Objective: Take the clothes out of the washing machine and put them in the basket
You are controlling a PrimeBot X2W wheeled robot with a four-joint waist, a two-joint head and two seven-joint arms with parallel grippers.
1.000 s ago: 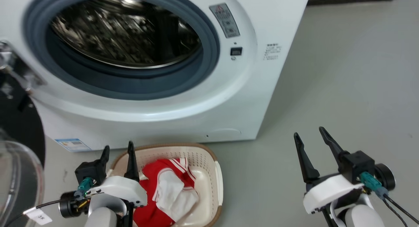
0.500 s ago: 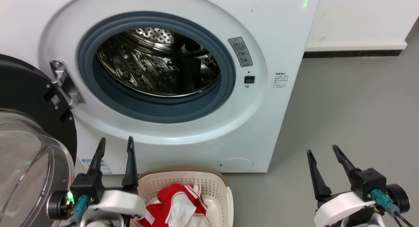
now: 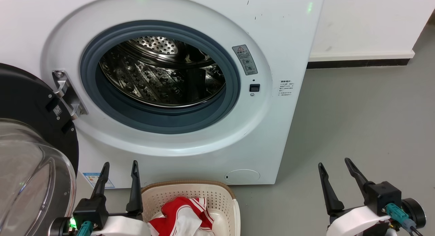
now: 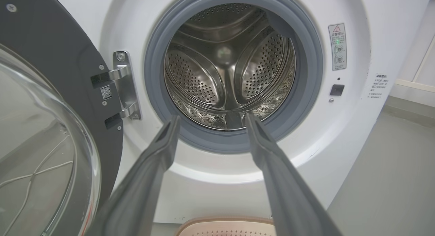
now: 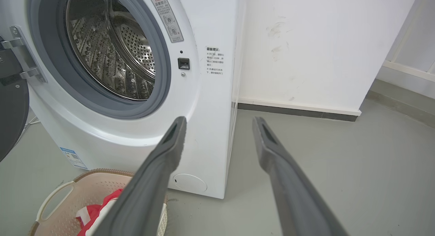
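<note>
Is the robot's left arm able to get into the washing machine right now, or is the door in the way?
Probably yes. The door hangs wide open to the side, and the open, empty left gripper points straight at the drum with nothing between them.

The clothes (image 3: 183, 217) lie in the basket (image 3: 190, 195) before the washing machine (image 3: 204, 140).

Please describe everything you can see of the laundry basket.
The basket is cream plastic with small holes in its walls, a brown woven-look rim and a side handle. It stands upright on the grey floor, close before the washing machine. Red clothes with white stripes lie in it. The open left gripper hovers by its left rim.
</note>
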